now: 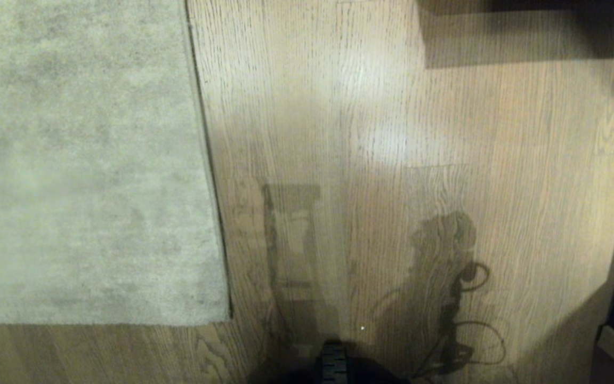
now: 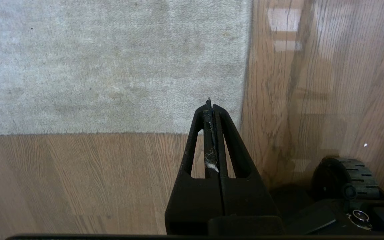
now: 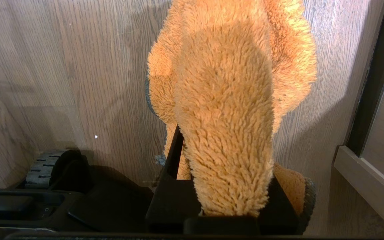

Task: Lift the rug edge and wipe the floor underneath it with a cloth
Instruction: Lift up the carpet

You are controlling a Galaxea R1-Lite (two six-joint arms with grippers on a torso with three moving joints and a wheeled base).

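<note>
The grey-beige rug [image 1: 83, 160] lies flat at the left, and its rug edge [image 1: 208, 160] runs down to a corner [image 1: 226, 319]. Light wood floor [image 1: 371, 133] fills the rest. Neither arm shows in the head view, only their shadows. In the left wrist view my left gripper [image 2: 210, 106] is shut and empty, with a bit of lint on its fingers [image 2: 195, 140], hanging above the rug corner [image 2: 240, 130]. My right gripper [image 3: 222, 130] is shut on the fluffy orange cloth [image 3: 225, 100], which covers most of its fingers above the bare floor [image 3: 78, 66].
My base and a black wheel [image 1: 333, 362] sit at the bottom middle. A dark piece of furniture [image 1: 531, 26] stands at the far right. A pale plinth and dark cabinet edge [image 3: 362, 170] run along the right, close to the right gripper.
</note>
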